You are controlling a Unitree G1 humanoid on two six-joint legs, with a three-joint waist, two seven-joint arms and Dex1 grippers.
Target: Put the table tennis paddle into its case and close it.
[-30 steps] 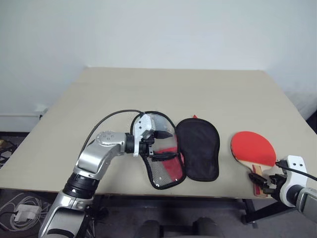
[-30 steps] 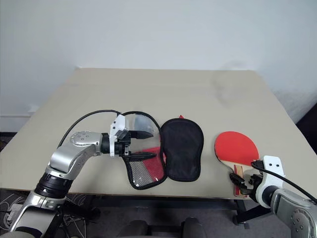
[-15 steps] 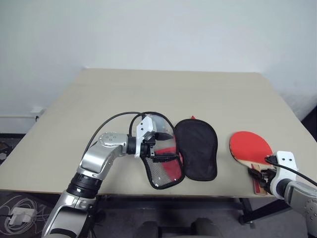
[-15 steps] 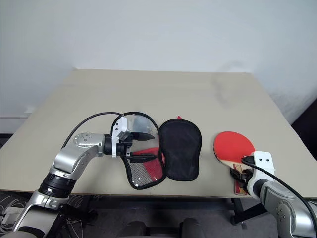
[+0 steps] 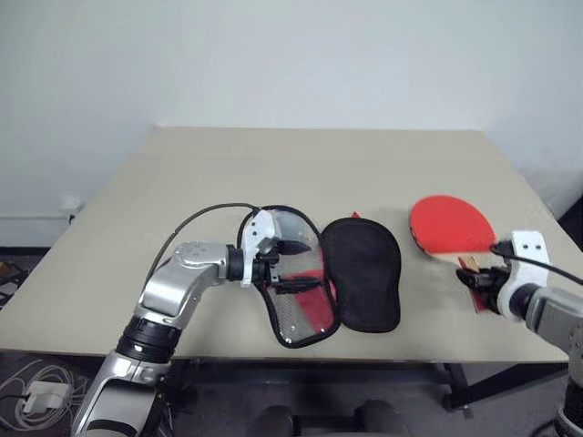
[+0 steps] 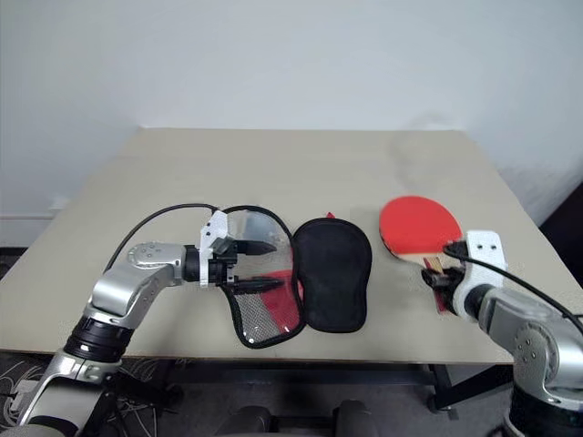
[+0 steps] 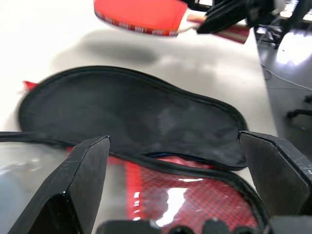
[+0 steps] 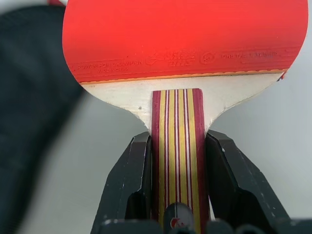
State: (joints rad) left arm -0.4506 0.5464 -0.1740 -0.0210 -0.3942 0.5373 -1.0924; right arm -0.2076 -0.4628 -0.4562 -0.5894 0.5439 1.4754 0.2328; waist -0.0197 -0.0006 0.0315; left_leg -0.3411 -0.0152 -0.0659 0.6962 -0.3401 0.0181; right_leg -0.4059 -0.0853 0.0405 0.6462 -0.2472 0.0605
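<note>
- Head views: case (image 5: 364, 273) lay unzipped and spread open near the table's (image 5: 273, 164) front edge, black lining up, mesh-and-red flap at its 9 o'clock. Left gripper (image 5: 293, 266) sat over that flap with fingers spread wide, gripping nothing I could see.
- Table tennis paddle (image 5: 448, 223) was at 3 o'clock from the case, well apart, not in it. Right gripper (image 5: 475, 276) was clamped on its handle. Judgement: pickup done; insertion and zip-up both left.
- Left wrist view: lining in the middle, red mesh flap between the spread fingers (image 7: 80, 175); paddle above the tabletop at 12 o'clock with its shadow below, so it looked lifted clear.
- Right wrist view: fingers (image 8: 139, 168) tight on both sides of the striped wooden handle, red rubber face beyond.
- Surface: plain beige tabletop. Room: bare pale wall (image 5: 291, 55), cables on the floor at 7 o'clock.
</note>
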